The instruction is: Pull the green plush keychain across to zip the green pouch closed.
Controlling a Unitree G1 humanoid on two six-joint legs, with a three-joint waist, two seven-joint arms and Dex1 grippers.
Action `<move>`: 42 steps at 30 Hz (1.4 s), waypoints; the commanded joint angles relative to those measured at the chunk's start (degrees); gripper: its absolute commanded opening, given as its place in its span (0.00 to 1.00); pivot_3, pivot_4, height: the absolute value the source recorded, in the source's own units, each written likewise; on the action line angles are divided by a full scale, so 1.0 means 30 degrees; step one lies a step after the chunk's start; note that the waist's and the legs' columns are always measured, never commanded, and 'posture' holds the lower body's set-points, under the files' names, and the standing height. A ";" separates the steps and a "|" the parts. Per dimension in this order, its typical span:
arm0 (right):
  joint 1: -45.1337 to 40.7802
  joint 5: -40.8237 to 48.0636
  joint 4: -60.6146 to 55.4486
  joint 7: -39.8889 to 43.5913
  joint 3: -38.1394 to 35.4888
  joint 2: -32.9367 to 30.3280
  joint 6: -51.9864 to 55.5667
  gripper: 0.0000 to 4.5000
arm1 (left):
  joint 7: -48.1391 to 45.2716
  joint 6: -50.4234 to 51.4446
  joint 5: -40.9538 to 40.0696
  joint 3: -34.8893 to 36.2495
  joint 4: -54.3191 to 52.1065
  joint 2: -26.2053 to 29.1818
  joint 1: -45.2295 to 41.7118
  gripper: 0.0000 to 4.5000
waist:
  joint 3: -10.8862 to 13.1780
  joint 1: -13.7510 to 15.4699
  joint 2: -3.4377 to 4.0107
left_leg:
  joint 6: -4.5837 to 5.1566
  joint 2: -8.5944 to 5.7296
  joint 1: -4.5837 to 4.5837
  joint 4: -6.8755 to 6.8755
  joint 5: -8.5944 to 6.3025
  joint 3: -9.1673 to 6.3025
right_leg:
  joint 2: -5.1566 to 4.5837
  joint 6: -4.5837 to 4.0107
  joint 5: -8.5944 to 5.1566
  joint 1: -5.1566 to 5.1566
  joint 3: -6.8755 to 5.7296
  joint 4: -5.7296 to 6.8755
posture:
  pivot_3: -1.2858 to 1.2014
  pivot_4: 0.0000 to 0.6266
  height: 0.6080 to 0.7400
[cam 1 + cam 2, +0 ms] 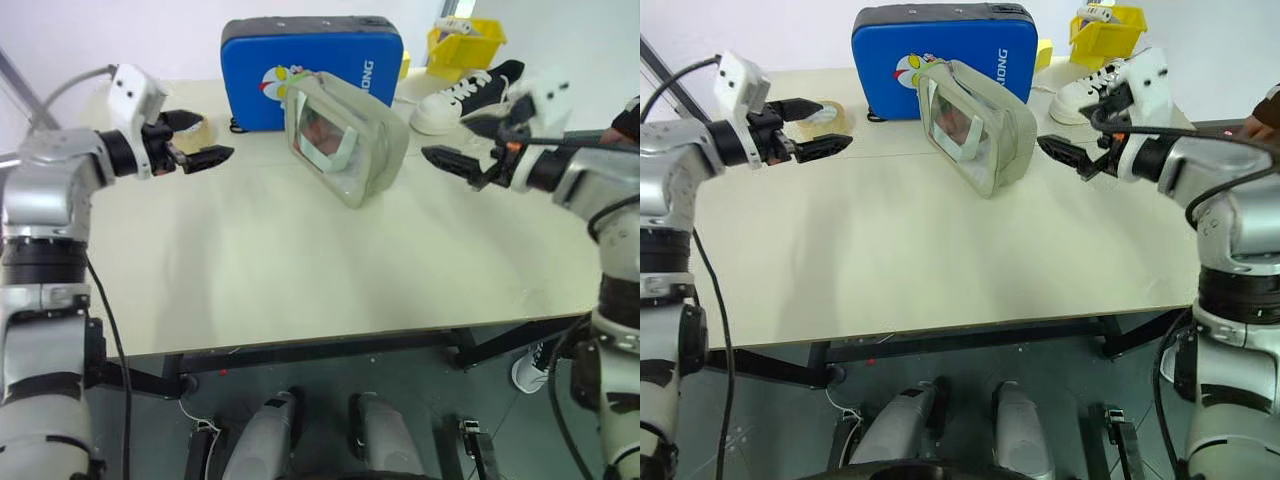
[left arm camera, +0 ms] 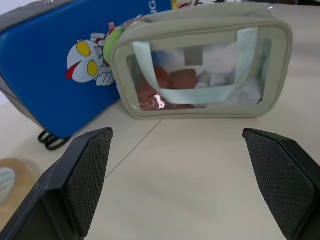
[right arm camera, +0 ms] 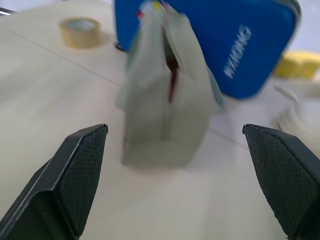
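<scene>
The green pouch [image 1: 345, 140] stands on its edge at the table's far middle, its clear window facing my left side, with reddish contents inside. The green plush keychain [image 2: 112, 43] peeks out at the pouch's upper corner, against the blue case. In the right wrist view the pouch [image 3: 165, 100] shows its narrow side, where a slit gapes with red inside. My left gripper [image 1: 205, 140] hovers open to the left of the pouch, apart from it. To the pouch's right, my right gripper [image 1: 447, 138] is also open and holds nothing.
A blue cartoon-printed case [image 1: 310, 70] stands right behind the pouch. A tape roll [image 1: 195, 130] lies behind my left gripper. A white and black shoe [image 1: 465, 95] and a yellow bin [image 1: 465, 45] sit at the back right. The table [image 1: 300, 270] is bare in front.
</scene>
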 commanded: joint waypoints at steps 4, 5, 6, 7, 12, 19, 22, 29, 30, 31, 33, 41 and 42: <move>-0.0670 0.0045 -0.0024 -0.0394 0.0622 0.0408 -0.0211 1.00 | 0.0556 -0.1293 0.0547 0.0263 0.0665 -0.0103 -0.0316 0.99 | 0.0002 0.0067 -0.0001 | 0.0000 -0.0006 -0.0013 0.0003 0.0001 0.0004 | -0.0011 -0.0001 0.0001 -0.0013 0.0031 -0.0002 | 0.52 0.24 1.00; -0.0695 0.0018 0.0005 -0.0447 0.0686 0.0451 -0.0253 1.00 | 0.0489 -0.1373 0.0537 0.0276 0.0580 -0.0082 -0.0174 0.99 | 0.0002 0.0098 -0.0002 | 0.0000 -0.0006 -0.0027 0.0005 0.0001 0.0003 | -0.0011 -0.0001 0.0002 -0.0021 0.0033 -0.0001 | 0.52 0.24 1.00; -0.0701 -0.0009 0.0000 -0.0503 0.0733 0.0477 -0.0265 1.00 | 0.0457 -0.1410 0.0516 0.0330 0.0450 -0.0071 -0.0047 0.99 | 0.0002 0.0114 -0.0001 | 0.0000 -0.0007 -0.0038 0.0005 0.0002 0.0003 | -0.0011 0.0003 0.0004 -0.0031 0.0034 -0.0002 | 0.52 0.24 1.00; -0.0806 -0.0210 0.0081 -0.0568 0.0946 0.0475 -0.0414 1.00 | 0.0477 -0.1417 0.0511 0.0378 0.0380 -0.0063 0.0003 0.99 | 0.0002 0.0128 -0.0002 | 0.0001 -0.0009 -0.0045 0.0005 0.0002 0.0003 | -0.0013 0.0005 0.0005 -0.0036 0.0035 -0.0004 | 0.52 0.24 1.00; -0.2994 -0.1538 0.1630 -0.0768 0.2676 0.1189 -0.1843 1.00 | 0.0570 -0.0580 -0.0086 0.0684 -0.0445 -0.0163 0.0046 0.99 | 0.0003 0.0069 0.0001 | 0.0000 -0.0012 -0.0044 0.0005 0.0001 0.0009 | -0.0011 0.0019 0.0014 -0.0047 0.0038 0.0009 | 0.52 0.24 1.00; -0.7743 -0.4937 0.9281 -0.1067 0.6061 0.4935 -0.5907 1.00 | 0.0231 0.3398 -0.3110 0.1419 -0.5551 -0.0283 0.1611 0.99 | 0.0008 -0.0475 0.0010 | 0.0001 -0.0007 -0.0033 -0.0038 0.0006 0.0010 | 0.0007 0.0063 0.0039 -0.0066 0.0044 0.0023 | 0.52 0.24 1.00; -0.9209 -0.6586 1.3983 -0.0966 0.7189 0.6492 -0.8719 1.00 | 0.0917 0.4080 -0.3609 0.1684 -0.7201 -0.0388 0.2280 0.99 | 0.0010 -0.0478 0.0013 | 0.0022 -0.0011 -0.0030 -0.0042 0.0029 0.0018 | 0.0021 0.0065 0.0043 -0.0074 0.0042 0.0035 | 0.52 0.24 1.00; -1.1498 -0.8566 2.1911 -0.0692 0.7587 0.8960 -1.2680 1.00 | 0.2563 0.4780 -0.3982 0.2218 -0.9227 -0.0504 0.3941 0.99 | 0.0013 -0.0501 0.0017 | -0.0051 -0.0012 -0.0007 -0.0052 0.0039 0.0014 | 0.0045 0.0057 0.0050 -0.0086 0.0053 0.0075 | 0.52 0.24 1.00; -1.1709 -0.8756 2.2474 -0.0532 0.7541 0.9085 -1.3076 1.00 | 0.2728 0.4846 -0.4035 0.2248 -0.9498 -0.0494 0.4126 0.99 | 0.0013 -0.0499 0.0017 | -0.0056 -0.0010 -0.0005 -0.0058 0.0040 0.0010 | 0.0051 0.0056 0.0049 -0.0088 0.0053 0.0075 | 0.52 0.24 1.00; -1.1912 -0.8889 2.2944 -0.0368 0.7447 0.9185 -1.3405 0.95 | 0.2938 0.4944 -0.4117 0.2346 -0.9738 -0.0482 0.4293 1.00 | 0.0014 -0.0488 0.0019 | -0.0059 -0.0008 -0.0006 -0.0062 0.0040 0.0007 | 0.0059 0.0055 0.0049 -0.0092 0.0053 0.0076 | 0.52 0.24 1.00; -1.2234 -0.9111 2.3664 -0.0132 0.7264 0.9298 -1.3961 0.80 | 0.3277 0.5111 -0.4261 0.2577 -1.0037 -0.0439 0.4514 1.00 | 0.0015 -0.0464 0.0021 | -0.0063 -0.0008 -0.0007 -0.0062 0.0041 0.0002 | 0.0070 0.0055 0.0049 -0.0095 0.0052 0.0078 | 0.52 0.24 1.00; -1.2478 -1.0495 2.4625 0.0770 0.7436 0.8996 -1.7504 0.01 | 0.3928 0.4979 -0.4352 0.2693 -1.0171 -0.0321 0.4857 1.00 | 0.0020 -0.0499 0.0029 | -0.0077 -0.0010 -0.0003 -0.0071 0.0045 0.0003 | 0.0094 0.0054 0.0049 -0.0105 0.0053 0.0086 | 0.52 0.24 1.00; -1.2355 -1.0713 2.4419 0.1346 0.7584 0.8780 -1.8529 0.01 | 0.3882 0.4913 -0.4325 0.2725 -1.0041 -0.0212 0.4803 1.00 | 0.0020 -0.0500 0.0030 | -0.0077 -0.0010 -0.0005 -0.0071 0.0046 0.0004 | 0.0096 0.0054 0.0049 -0.0108 0.0056 0.0086 | 0.52 0.24 1.00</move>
